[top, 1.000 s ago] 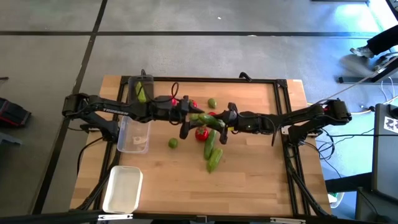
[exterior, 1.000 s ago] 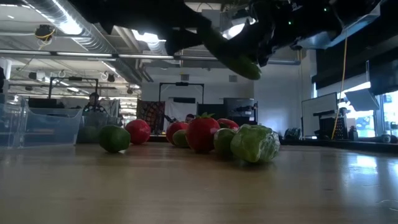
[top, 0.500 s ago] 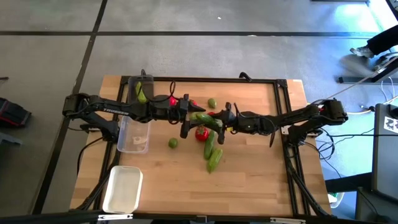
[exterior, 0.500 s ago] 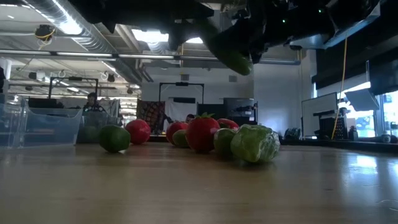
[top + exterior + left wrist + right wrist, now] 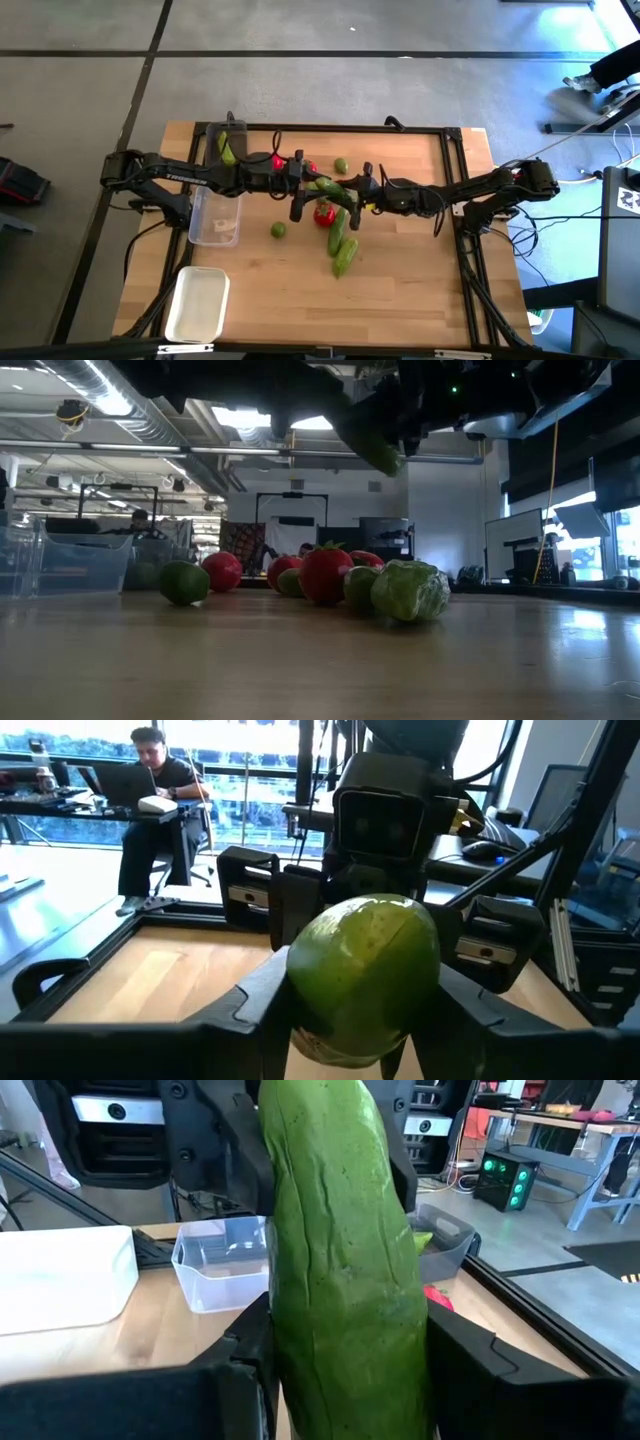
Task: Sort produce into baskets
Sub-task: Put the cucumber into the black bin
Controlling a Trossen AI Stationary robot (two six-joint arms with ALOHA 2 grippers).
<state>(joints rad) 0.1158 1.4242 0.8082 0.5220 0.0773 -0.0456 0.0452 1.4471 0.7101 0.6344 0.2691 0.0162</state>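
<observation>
While a long light-green toy cucumber [image 5: 331, 189] is held lengthwise between both arms above the wooden table [image 5: 400, 290], the right gripper [image 5: 354, 196] is clamped on one end and the left gripper [image 5: 304, 190] on the other.

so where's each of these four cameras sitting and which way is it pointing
High view: above the table, looking straight down; both arms meet mid-table on a held cucumber.
Low view: at tabletop height, looking level across produce into the room; the arms overhang from above.
Left wrist view: on the left arm, facing the right arm; left gripper fingers flank the cucumber's end.
Right wrist view: on the right arm, facing the left arm; right gripper clamps the cucumber.
Shared: both wrist views show that cucumber; high and right wrist views share the clear basket.
</observation>
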